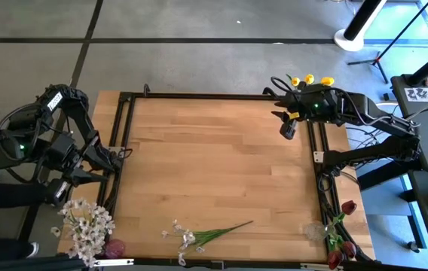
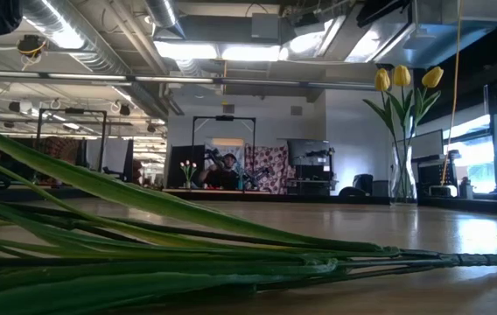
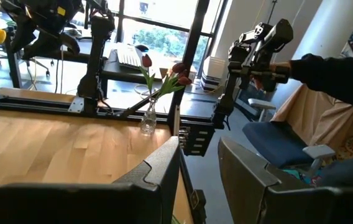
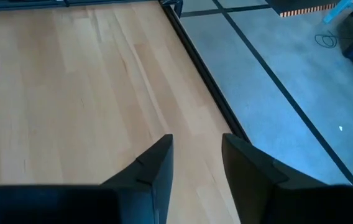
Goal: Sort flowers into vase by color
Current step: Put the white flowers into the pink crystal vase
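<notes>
Three yellow tulips (image 1: 309,80) stand in a glass vase (image 2: 402,179) at the table's far right corner. Dark red tulips (image 1: 340,235) (image 3: 164,73) stand in a vase at the near right corner. A bunch of white-pink blossoms (image 1: 86,224) sits at the near left corner. One white-pink spray (image 1: 203,235) lies flat near the table's near edge, and its green stems (image 2: 231,254) fill the low view's foreground. My left gripper (image 1: 114,158) (image 3: 198,168) is open at the left rail. My right gripper (image 1: 278,102) (image 4: 198,162) is open over the far right corner, next to the yellow tulips.
A black rail frame (image 1: 221,96) runs around the wooden table top (image 1: 214,165). A person's dark sleeve (image 3: 332,71) holds a control arm beyond the table. Grey floor (image 4: 288,81) lies past the far rail.
</notes>
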Available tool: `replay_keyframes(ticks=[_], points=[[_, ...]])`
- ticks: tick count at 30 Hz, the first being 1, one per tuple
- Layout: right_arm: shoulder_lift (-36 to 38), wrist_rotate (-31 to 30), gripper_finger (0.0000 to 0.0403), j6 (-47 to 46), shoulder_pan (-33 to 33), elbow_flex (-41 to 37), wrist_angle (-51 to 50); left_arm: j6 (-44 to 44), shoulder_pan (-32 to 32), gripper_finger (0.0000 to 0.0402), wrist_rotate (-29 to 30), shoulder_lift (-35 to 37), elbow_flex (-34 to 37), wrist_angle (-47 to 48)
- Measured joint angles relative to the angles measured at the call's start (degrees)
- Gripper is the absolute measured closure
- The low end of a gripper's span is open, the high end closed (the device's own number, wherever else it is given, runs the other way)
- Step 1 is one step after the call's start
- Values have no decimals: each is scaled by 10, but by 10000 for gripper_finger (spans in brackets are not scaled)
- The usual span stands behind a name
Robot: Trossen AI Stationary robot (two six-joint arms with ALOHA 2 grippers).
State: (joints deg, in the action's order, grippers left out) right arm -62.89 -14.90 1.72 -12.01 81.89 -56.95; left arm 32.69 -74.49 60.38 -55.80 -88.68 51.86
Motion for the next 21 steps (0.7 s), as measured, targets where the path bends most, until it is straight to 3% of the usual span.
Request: replay_keyframes(ticks=[16,21], points=[[0,10,267,-46,0,0,0,0,0,294,0,0,0,0],[-3,29,267,-153,0,0,5,1,0,294,0,0,0,0]])
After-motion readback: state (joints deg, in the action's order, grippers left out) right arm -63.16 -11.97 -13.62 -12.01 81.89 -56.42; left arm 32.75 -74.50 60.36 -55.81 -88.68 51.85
